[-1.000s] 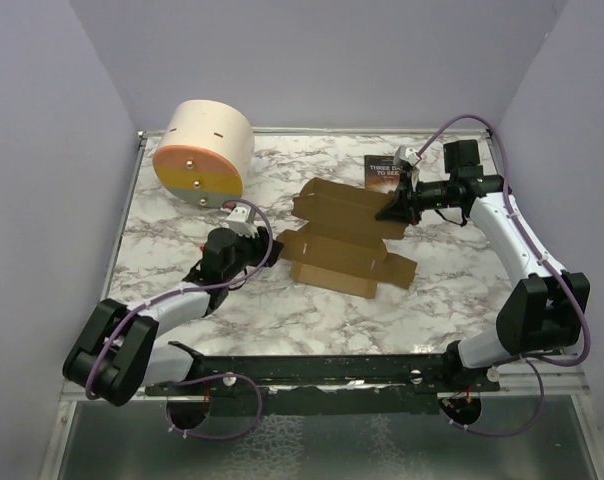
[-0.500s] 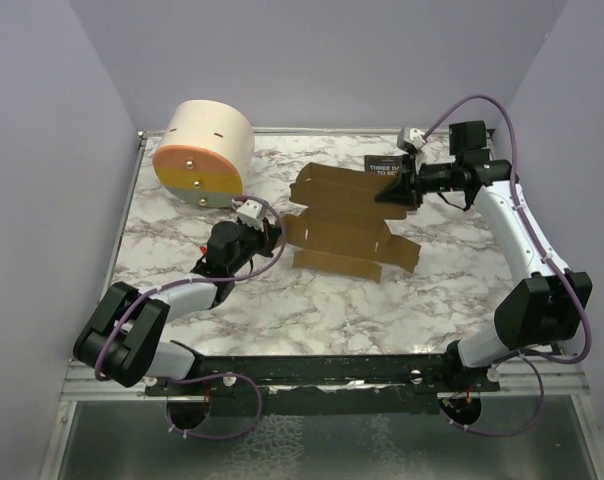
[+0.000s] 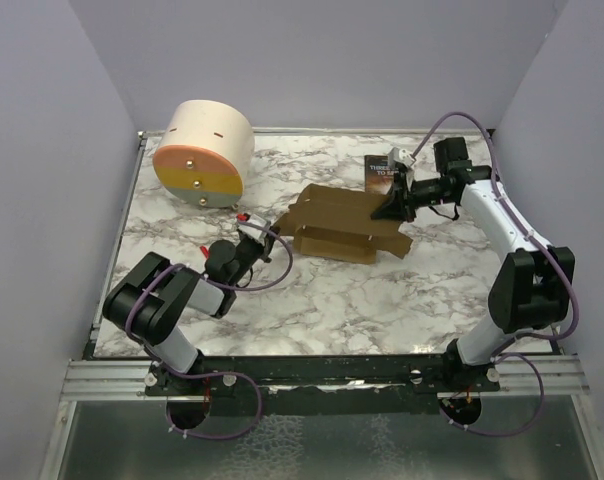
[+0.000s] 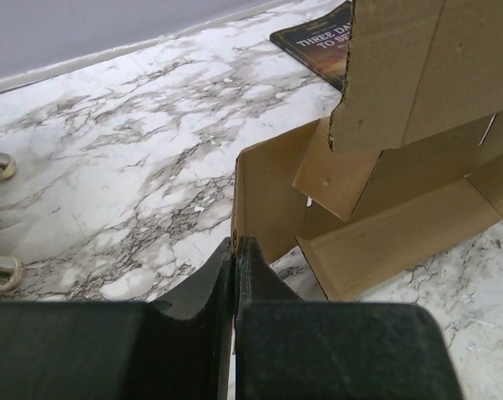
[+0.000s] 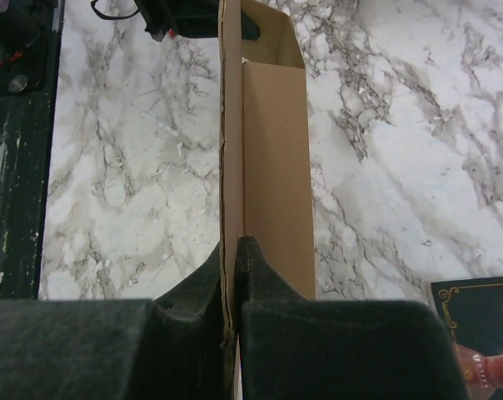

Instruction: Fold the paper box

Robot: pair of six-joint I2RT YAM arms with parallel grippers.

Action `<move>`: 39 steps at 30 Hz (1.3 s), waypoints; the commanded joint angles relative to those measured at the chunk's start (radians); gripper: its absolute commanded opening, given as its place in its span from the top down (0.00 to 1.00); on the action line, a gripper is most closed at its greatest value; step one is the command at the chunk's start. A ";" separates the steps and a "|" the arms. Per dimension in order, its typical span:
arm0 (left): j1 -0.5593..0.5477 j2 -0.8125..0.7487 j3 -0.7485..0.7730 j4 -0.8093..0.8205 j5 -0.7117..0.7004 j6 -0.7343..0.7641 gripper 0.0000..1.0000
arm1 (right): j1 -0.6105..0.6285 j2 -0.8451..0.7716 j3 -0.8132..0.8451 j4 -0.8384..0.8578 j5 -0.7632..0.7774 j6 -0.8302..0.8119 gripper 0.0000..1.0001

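Observation:
The paper box is a brown cardboard sheet, partly folded up, in the middle of the marble table. My left gripper is at its left end. In the left wrist view the left gripper is shut on the edge of an upright side wall of the paper box. My right gripper is at the box's far right corner. In the right wrist view the right gripper is shut on a panel of the paper box, seen edge-on and running away from the fingers.
A big cream cylinder with an orange-yellow face stands at the back left. A dark-covered book lies just behind the right gripper, also seen as the book and the book. Purple walls enclose the table.
My left gripper has closed on the box's left end, and the left arm has folded back. The box has gone from open, with its lid held up, to having the lid down over its base. The right gripper kept its grip.

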 commanded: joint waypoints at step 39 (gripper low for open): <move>-0.024 -0.060 -0.186 0.183 0.032 0.124 1.00 | -0.002 0.173 0.032 -0.142 -0.064 0.121 0.99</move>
